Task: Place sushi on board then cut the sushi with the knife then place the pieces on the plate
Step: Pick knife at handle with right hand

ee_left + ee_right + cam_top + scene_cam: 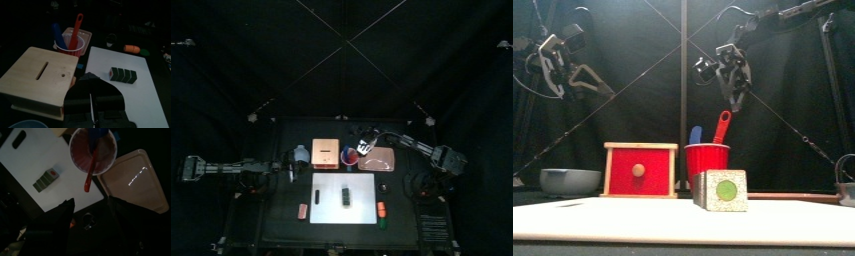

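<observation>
1. Fingers (59,223) of the right gripper (732,88) are spread apart and hold nothing. It hangs over the red cup (707,160), close above the handle of the red knife (722,127).
2. Blue knife (695,134) stands in the same cup, just beside the red one.
3. Left gripper (91,80) has its fingers pressed together and is empty. It is raised at the left of the table (285,195), near the wooden box (326,153).
4. Sushi roll (346,195) lies whole near the middle of the white cutting board (325,205), with nothing touching it.
5. Behind the board, left to right: blue-grey bowl (301,153), box, cup, pink tray (385,158). The cup sits tight between box and tray.
6. From the front, the roll hides the cup's base.
7. Pink toy (302,209) lies just off the board's left edge, and an orange-and-green toy (382,210) just off its right edge.
</observation>
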Motion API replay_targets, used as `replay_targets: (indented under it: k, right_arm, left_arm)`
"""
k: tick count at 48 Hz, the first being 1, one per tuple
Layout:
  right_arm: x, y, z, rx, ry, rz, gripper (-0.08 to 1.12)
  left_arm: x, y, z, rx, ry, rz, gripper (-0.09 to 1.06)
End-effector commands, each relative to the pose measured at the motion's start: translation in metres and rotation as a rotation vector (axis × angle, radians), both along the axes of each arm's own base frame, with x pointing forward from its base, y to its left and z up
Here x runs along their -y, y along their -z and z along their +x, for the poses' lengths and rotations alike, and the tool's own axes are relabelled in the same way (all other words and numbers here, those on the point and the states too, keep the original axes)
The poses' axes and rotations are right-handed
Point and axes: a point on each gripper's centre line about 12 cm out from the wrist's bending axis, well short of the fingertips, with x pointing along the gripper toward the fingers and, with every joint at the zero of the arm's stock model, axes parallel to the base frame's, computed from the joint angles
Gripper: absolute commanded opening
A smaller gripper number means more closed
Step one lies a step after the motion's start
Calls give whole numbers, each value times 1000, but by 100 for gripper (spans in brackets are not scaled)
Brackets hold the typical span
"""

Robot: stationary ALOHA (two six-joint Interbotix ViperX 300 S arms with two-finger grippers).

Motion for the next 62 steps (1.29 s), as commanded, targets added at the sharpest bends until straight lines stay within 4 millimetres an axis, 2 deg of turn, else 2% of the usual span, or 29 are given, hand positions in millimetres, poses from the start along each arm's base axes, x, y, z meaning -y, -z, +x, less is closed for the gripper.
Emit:
replay_targets:
  k: [1, 27, 38, 54, 62]
  right_arm:
    - [7, -13, 8, 25, -36, -22, 89]
    - [17, 31, 40, -108, -111, 20, 89]
    - [14, 37, 49, -126, -134, 30, 88]
    - [10, 47, 51, -153, -139, 44, 78]
    - [11, 54, 53, -168, -137, 53, 77]
  left_arm:
    - [-2, -5, 2, 14, -9, 1, -2]
    - [-5, -1, 0, 3, -22, 1, -2]
    - [-6, 3, -2, -6, -27, -1, -2]
    - [-7, 8, -5, -20, -34, -3, -2]
    - [-7, 8, -5, -20, -36, -3, -2]
